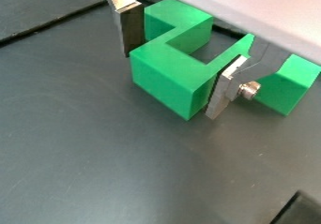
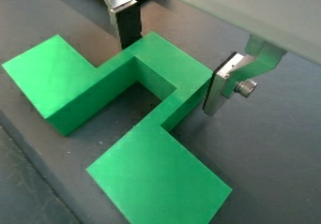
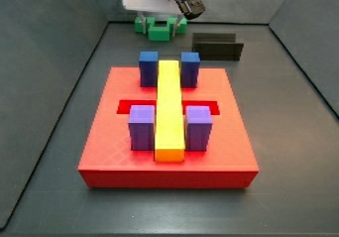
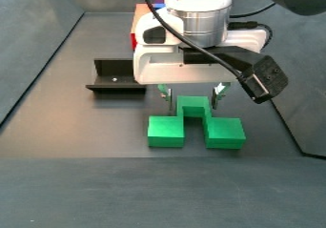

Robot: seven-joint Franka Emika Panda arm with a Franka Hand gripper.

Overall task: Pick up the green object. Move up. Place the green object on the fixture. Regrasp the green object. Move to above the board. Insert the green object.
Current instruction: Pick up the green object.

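Straddling the green object (image 2: 126, 106) is where my gripper (image 1: 179, 67) sits: low over the dark floor, one silver finger (image 1: 124, 23) on each side of the centre block, the two outer arms spreading out along my closing line. In both wrist views the plates stand close against the block's side faces, but I cannot tell whether the pads are pressing or just beside them, so I judge the jaws wide open around the piece, with the grip not confirmed. The piece lies flat on the floor directly beneath me (image 4: 193, 127), its long axis roughly along the line between my fingers. The fixture (image 4: 114, 78) stands near on the floor, apart from the piece; the board (image 3: 106, 142) lies well apart. The pick-up looks like the step in hand, and a straight lift should suit it
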